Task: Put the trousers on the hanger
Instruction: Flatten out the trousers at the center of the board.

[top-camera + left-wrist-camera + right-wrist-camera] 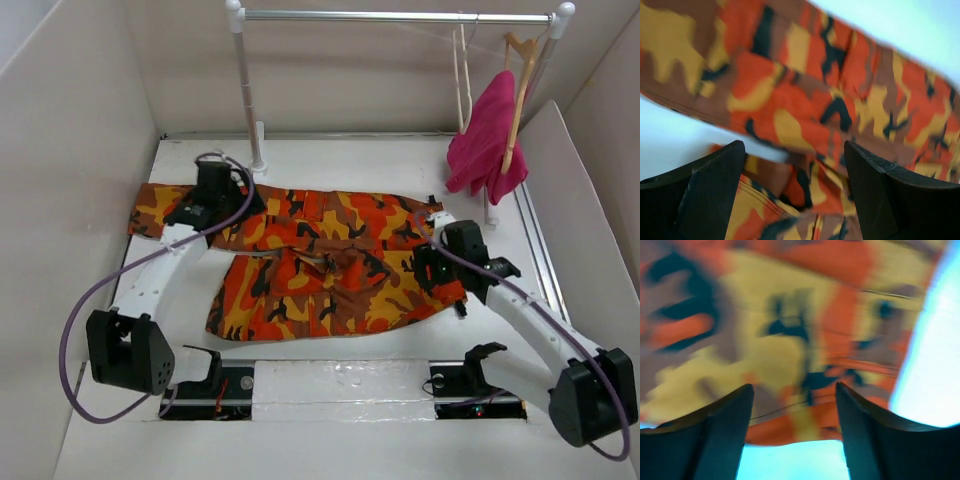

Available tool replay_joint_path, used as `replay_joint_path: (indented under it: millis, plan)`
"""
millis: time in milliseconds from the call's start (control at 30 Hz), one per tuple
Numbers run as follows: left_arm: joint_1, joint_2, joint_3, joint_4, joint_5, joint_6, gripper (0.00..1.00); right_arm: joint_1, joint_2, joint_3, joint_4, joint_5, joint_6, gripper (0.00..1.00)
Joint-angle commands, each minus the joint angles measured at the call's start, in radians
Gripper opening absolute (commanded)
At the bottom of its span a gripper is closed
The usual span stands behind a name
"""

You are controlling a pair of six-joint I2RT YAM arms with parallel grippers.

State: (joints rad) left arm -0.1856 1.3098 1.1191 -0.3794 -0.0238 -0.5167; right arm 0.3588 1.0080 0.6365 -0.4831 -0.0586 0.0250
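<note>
The camouflage trousers (320, 262) lie folded on the white table (330, 160). My left gripper (210, 200) hovers over their far left part, open and empty. In the left wrist view the gripper (795, 145) shows cloth (805, 85) between and beyond its spread fingers. My right gripper (430, 262) is over the right edge of the trousers, also open. The right wrist view shows this gripper (795, 387) with blurred cloth (775, 325) beneath and bare table at the near edge. The pale cream hanger (460, 75) hangs from the rail at the back right, far from both grippers.
A metal rail (400, 16) on a post (247, 90) spans the back. A tan wooden hanger (520, 70) holding a magenta-pink garment (485, 140) hangs at its right end. Beige walls enclose the table on three sides.
</note>
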Motion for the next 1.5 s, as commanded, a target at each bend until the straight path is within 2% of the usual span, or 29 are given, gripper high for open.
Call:
replay_joint_path:
  millis: [0, 33, 133, 233, 367, 400, 533, 667, 700, 733, 767, 800, 900, 933, 1033, 1067, 1267, 1367, 1467]
  plan:
    - [-0.138, -0.023, -0.068, -0.004, -0.083, -0.048, 0.76, -0.184, 0.052, 0.045, 0.032, 0.052, -0.065, 0.75]
    - [-0.220, -0.017, -0.073, -0.021, -0.108, -0.057, 0.76, -0.229, 0.060, 0.035, 0.049, 0.051, -0.071, 0.79]
    - [-0.337, 0.009, -0.085, -0.046, -0.211, -0.075, 0.77, -0.380, 0.113, -0.007, 0.119, 0.026, -0.102, 0.82]
    - [-0.364, 0.016, -0.110, -0.041, -0.213, -0.098, 0.77, -0.457, 0.225, -0.027, 0.196, -0.026, -0.147, 0.85]
    - [-0.364, -0.024, -0.142, -0.009, -0.211, -0.098, 0.79, -0.472, 0.369, 0.017, 0.190, -0.222, -0.209, 0.79]
    - [-0.364, -0.035, -0.133, -0.013, -0.220, -0.086, 0.79, -0.483, 0.363, 0.011, 0.193, -0.283, -0.226, 0.68]
    - [-0.341, -0.044, -0.117, -0.021, -0.214, -0.066, 0.79, -0.492, 0.351, -0.018, 0.196, -0.377, -0.220, 0.65]
    - [-0.318, -0.063, -0.113, -0.004, -0.205, -0.051, 0.80, -0.518, 0.434, -0.041, 0.205, -0.539, -0.256, 0.46]
    - [-0.318, -0.066, -0.110, -0.003, -0.202, -0.051, 0.80, -0.549, 0.469, -0.053, 0.210, -0.567, -0.264, 0.37]
    - [-0.318, -0.069, -0.108, 0.000, -0.197, -0.051, 0.80, -0.570, 0.475, -0.064, 0.225, -0.595, -0.269, 0.15]
    - [-0.318, -0.072, -0.110, 0.004, -0.192, -0.051, 0.79, -0.593, 0.474, -0.075, 0.232, -0.624, -0.269, 0.03]
    - [-0.318, -0.081, -0.114, 0.008, -0.185, -0.052, 0.80, -0.650, 0.431, -0.095, 0.235, -0.633, -0.266, 0.00]
    - [-0.318, -0.092, -0.128, 0.027, -0.162, -0.054, 0.79, -0.745, 0.286, -0.104, 0.184, -0.563, -0.246, 0.00]
    - [-0.318, -0.092, -0.133, 0.030, -0.150, -0.052, 0.79, -0.797, 0.159, -0.084, 0.126, -0.532, -0.241, 0.00]
    - [-0.318, -0.093, -0.146, 0.031, -0.139, -0.052, 0.79, -0.856, -0.030, 0.018, 0.001, -0.336, -0.228, 0.00]
    - [-0.318, -0.095, -0.153, 0.039, -0.139, -0.051, 0.78, -0.865, -0.043, 0.052, -0.041, -0.238, -0.221, 0.00]
    - [-0.318, -0.080, -0.119, 0.025, -0.174, -0.036, 0.76, -1.003, 0.038, 0.231, -0.150, -0.049, -0.180, 0.00]
    - [-0.296, -0.063, -0.099, 0.000, -0.249, -0.026, 0.75, -1.055, 0.101, 0.262, -0.124, -0.040, -0.151, 0.02]
    - [-0.177, -0.043, -0.107, -0.001, -0.203, -0.019, 0.75, -1.095, 0.148, 0.290, -0.072, -0.110, -0.103, 0.39]
